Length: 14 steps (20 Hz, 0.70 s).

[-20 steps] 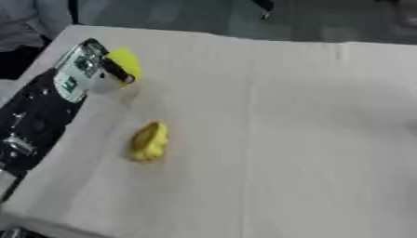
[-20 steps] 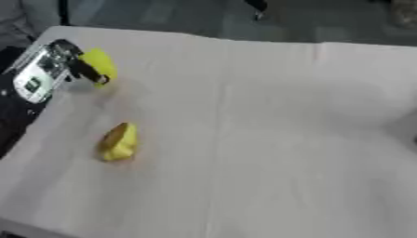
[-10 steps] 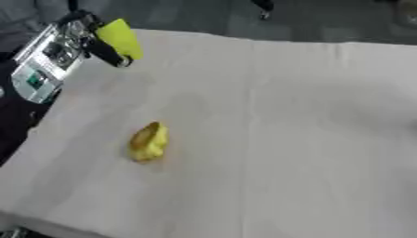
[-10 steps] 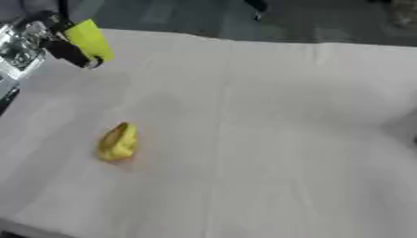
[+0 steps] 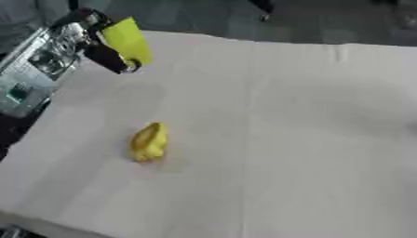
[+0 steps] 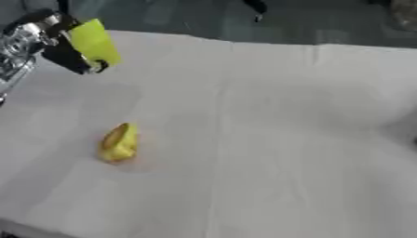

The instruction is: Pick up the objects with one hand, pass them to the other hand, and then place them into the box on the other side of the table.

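The left hand (image 5: pixel 96 44) is up over the far left corner of the table (image 5: pixel 326 139), its dark fingers curled round a yellow-green object (image 5: pixel 129 39), which hangs clear of the cloth with its long axis tilted, top leaning toward the far edge. That is one object in the air. A second one, a yellow lumpy piece (image 5: pixel 150 141), lies on the table nearer the front left, well apart from the hand and below it in the view, its long axis running roughly from the near edge toward the far edge. So two objects counted, one carried, one waiting. The right hand is nowhere in either view, and no box can be made out for certain; only a dark patch at the right edge of the table shows in the right eye view. The relation that matters now: the carried piece sits at the far left, and the pass must go rightward across the whole width of the table to a partner hand not yet in view. My read is that the handover step is just opening.
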### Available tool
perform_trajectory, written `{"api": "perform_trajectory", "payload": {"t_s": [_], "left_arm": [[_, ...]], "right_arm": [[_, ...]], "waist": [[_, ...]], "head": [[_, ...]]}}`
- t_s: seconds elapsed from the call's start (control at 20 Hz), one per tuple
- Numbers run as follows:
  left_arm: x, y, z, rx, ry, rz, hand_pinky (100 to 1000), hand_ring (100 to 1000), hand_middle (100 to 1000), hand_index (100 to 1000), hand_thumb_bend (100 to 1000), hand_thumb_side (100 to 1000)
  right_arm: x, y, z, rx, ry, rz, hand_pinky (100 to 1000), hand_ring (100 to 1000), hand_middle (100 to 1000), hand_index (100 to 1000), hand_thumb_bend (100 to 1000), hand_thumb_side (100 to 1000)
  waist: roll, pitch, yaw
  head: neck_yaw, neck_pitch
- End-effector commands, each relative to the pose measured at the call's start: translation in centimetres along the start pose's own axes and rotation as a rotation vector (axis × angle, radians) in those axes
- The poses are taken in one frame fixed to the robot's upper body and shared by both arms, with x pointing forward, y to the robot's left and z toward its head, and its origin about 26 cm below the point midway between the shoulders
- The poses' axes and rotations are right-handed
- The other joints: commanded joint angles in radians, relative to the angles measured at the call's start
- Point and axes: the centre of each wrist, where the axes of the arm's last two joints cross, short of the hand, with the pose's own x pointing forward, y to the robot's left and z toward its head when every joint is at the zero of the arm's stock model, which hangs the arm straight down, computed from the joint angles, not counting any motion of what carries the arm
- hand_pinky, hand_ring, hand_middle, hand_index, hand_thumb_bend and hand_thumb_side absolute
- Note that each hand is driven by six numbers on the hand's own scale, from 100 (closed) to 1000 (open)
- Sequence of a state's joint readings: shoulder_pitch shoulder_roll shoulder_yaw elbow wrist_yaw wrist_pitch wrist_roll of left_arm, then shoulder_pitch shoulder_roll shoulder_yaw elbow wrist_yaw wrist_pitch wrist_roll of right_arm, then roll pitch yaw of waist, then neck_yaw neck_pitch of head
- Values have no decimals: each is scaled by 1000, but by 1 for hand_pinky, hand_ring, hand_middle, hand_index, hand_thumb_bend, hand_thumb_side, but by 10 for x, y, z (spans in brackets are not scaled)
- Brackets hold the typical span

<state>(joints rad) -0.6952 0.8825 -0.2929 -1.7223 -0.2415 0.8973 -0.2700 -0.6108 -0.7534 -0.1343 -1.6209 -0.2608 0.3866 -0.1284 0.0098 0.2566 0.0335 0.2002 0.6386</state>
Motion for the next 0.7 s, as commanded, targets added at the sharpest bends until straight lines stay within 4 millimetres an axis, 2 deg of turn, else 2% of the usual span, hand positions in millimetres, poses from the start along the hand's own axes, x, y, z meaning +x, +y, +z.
{"api": "perform_trajectory", "payload": {"t_s": [0.05,0.45,0.5,0.55,0.7], "left_arm": [[2,14,20,38,-34,-20,608,566,465,513,287,100],[8,5,53,72,-134,-8,556,532,444,496,259,100],[10,4,56,86,-150,2,547,527,437,492,283,100],[11,3,57,100,-167,20,536,519,426,485,231,100],[12,-9,57,128,-222,95,512,503,413,474,196,100]], "right_arm": [[14,-9,-1,-22,-38,27,821,884,769,900,100,611],[13,-8,0,-24,-34,24,821,884,769,900,100,604],[13,-8,0,-24,-33,23,821,884,769,900,100,606],[13,-8,0,-25,-33,23,821,884,769,900,100,603],[13,-8,1,-26,-33,23,821,884,768,900,100,601]], "waist": [[-11,-44,4],[-14,-57,11],[-15,-57,11],[-16,-57,11],[-18,-56,10]], "head": [[-3,-10],[-19,-5],[-21,-5],[-23,-4],[-25,-4]]}}
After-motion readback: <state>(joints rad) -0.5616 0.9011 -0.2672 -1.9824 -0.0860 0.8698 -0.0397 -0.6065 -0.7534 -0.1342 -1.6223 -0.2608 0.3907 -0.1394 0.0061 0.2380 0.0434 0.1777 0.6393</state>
